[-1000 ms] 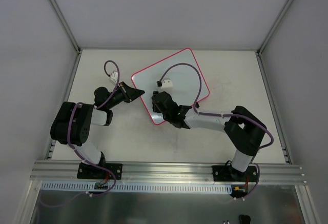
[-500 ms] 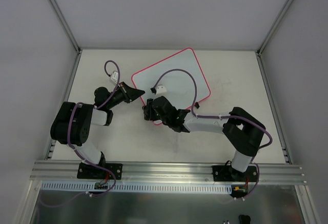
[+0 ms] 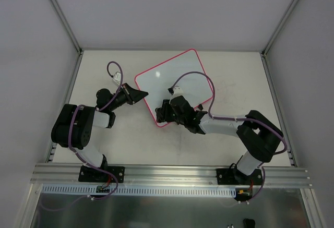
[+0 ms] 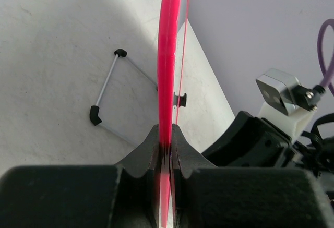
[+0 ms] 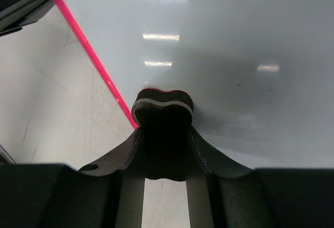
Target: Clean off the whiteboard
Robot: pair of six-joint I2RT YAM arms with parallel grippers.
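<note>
The whiteboard, glossy white with a pink-red rim, lies tilted on the table. My left gripper is shut on the board's left rim, which runs edge-on between its fingers in the left wrist view. My right gripper is shut on a small black eraser and presses it on the board's near-left corner by the pink rim. The board surface shows no writing in the right wrist view.
A thin wire stand with black ends shows under the board in the left wrist view. White enclosure walls and metal posts ring the table. A purple cable loops over the board from my right arm.
My right gripper with the eraser slid left toward the board's near-left corner, then came back slightly right. The left gripper and board stayed in place.
</note>
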